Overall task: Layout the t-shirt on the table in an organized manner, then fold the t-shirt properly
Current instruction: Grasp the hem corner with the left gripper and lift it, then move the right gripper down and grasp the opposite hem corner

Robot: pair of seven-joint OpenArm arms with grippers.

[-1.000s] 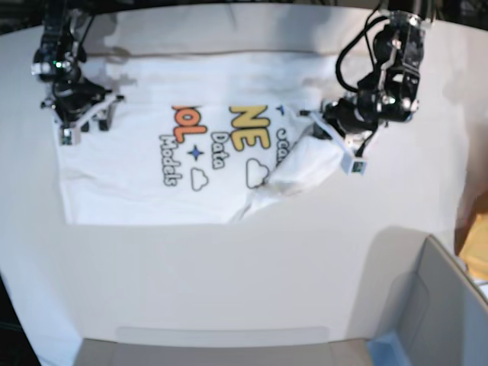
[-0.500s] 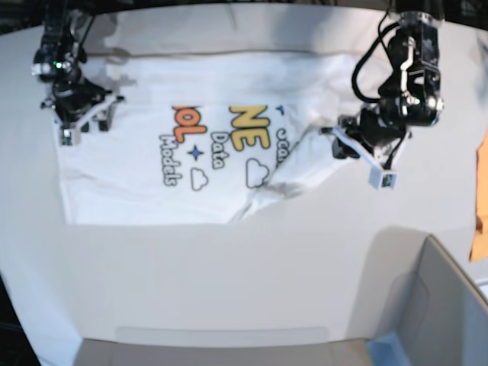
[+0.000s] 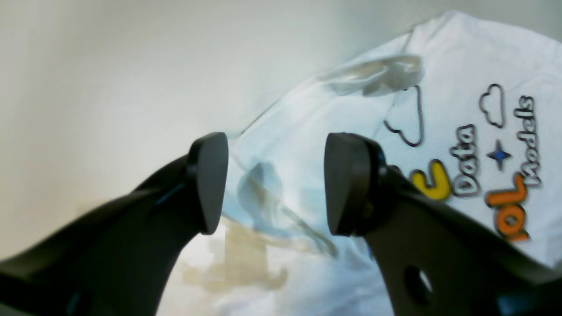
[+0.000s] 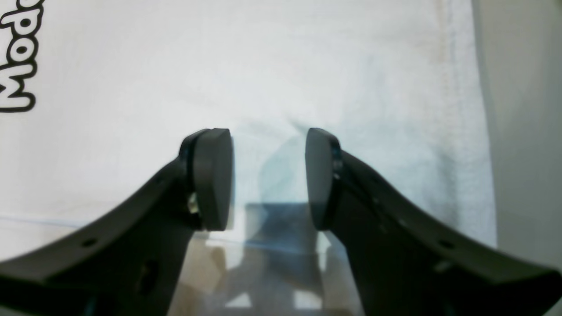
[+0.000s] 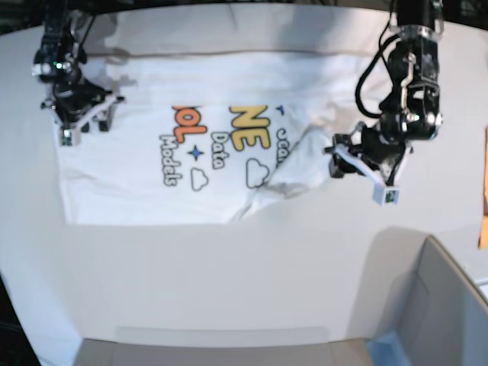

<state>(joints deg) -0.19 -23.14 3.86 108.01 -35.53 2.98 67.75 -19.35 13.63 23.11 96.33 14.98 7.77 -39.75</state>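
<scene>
Left gripper [image 5: 360,169] has let go and pulled away from the t-shirt [image 5: 145,164], jaws apart.
Folding unfinished: rumpled flap beside it; right gripper [image 5: 84,122] gapes over flat cloth, holding nothing.

The white printed t-shirt [image 5: 191,145] lies spread on the table [image 5: 229,267], one side crumpled.

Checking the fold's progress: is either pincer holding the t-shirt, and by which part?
Nothing is held. The left pincer and right pincer both stand open above the t-shirt, no cloth between them.
</scene>
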